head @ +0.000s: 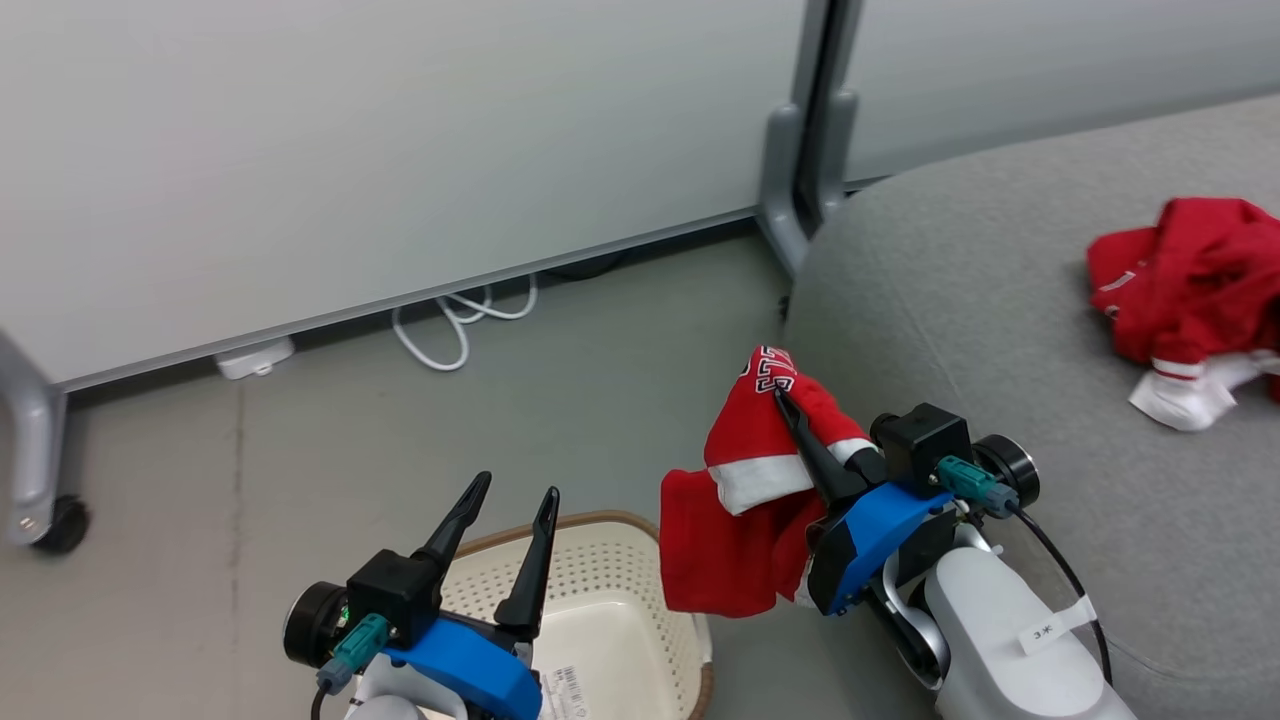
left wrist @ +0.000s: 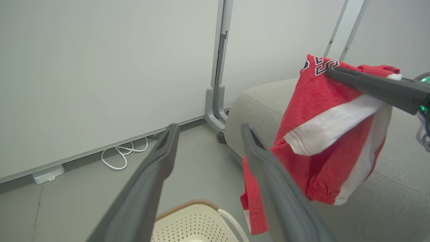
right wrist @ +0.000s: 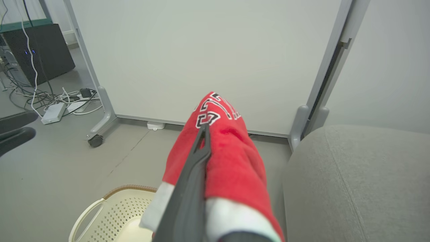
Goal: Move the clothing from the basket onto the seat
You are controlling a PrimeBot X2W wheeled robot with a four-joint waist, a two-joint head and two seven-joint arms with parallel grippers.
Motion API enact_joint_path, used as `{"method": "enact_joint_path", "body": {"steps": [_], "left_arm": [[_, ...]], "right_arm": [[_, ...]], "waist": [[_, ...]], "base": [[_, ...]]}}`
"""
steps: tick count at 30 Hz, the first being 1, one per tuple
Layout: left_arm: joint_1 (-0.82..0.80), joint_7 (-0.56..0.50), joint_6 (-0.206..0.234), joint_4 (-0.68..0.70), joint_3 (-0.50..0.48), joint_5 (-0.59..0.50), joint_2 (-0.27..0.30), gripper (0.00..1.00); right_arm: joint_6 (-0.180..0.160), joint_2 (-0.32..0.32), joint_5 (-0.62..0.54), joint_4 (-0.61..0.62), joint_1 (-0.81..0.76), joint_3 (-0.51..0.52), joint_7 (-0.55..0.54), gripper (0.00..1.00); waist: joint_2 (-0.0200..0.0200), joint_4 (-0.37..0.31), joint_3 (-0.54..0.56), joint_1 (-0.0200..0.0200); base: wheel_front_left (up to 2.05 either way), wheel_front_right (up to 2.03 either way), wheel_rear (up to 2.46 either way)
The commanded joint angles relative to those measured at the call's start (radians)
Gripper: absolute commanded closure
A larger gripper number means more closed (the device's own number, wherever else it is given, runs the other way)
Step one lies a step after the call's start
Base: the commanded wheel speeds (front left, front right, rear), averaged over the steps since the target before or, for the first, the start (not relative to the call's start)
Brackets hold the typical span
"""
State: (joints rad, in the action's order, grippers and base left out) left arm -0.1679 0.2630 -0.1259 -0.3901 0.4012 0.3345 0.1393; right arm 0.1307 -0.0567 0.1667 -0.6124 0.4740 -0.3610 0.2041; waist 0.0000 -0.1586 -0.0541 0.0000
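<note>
Since the right claw (head: pixel 780 395) is pinched shut on a red mesh garment with white trim (head: pixel 735 550), I hold it clear of the oval cream perforated plastic basket (head: pixel 610 570) on the floor (head: pixel 400 450), just off the rounded edge of the grey woven-fabric seat (head: pixel 960 330). My left claw (head: pixel 516 486) stands wide open and empty above the basket. The head view gives another red garment (head: pixel 1190 290) lying well in from that edge. The right wrist view gives the lettering (right wrist: pixel 215 109) at the tips.

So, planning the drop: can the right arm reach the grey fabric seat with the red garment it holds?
Probably yes: the right end effector, shut on the red fabric garment, is beside the grey woven-fabric seat, nothing between.
</note>
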Motion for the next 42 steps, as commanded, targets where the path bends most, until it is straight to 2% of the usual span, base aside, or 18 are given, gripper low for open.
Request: {"method": "enact_joint_path", "body": {"steps": [1, 12, 21, 29, 42], "left_arm": [[-0.015, 0.003, -0.007, 0.004, 0.002, -0.004, 0.003, 0.00], [-0.034, 0.003, -0.007, 0.005, 0.012, -0.010, 0.015, 0.00], [-0.031, 0.003, -0.005, 0.003, 0.009, -0.011, 0.022, 0.00], [-0.032, 0.003, -0.005, 0.002, 0.016, -0.013, 0.019, 0.00], [-0.046, 0.003, -0.005, 0.000, 0.022, -0.014, 0.030, 0.00]], "right_arm": [[0.000, 0.000, -0.006, 0.007, 0.006, 0.006, 0.005, 1.00], [0.000, 0.003, -0.004, 0.009, -0.001, 0.041, 0.016, 1.00], [0.000, 0.005, -0.004, -0.002, -0.014, 0.051, 0.025, 1.00], [0.000, 0.006, -0.007, -0.004, -0.024, 0.059, 0.028, 1.00], [0.000, 0.006, 0.000, 0.012, 0.000, 0.115, 0.030, 1.00]], "waist": [[0.0000, -0.062, -0.015, 0.0000], [0.0000, -0.229, -0.031, 0.0000], [0.0000, -0.323, -0.033, 0.0000], [0.0000, -0.341, -0.034, 0.0000], [0.0000, -0.308, -0.056, 0.0000]], "base": [[0.00, 0.00, 0.00], [0.00, 0.00, 0.00], [0.00, 0.00, 0.00], [0.00, 0.00, 0.00], [0.00, 0.00, 0.00]]}}
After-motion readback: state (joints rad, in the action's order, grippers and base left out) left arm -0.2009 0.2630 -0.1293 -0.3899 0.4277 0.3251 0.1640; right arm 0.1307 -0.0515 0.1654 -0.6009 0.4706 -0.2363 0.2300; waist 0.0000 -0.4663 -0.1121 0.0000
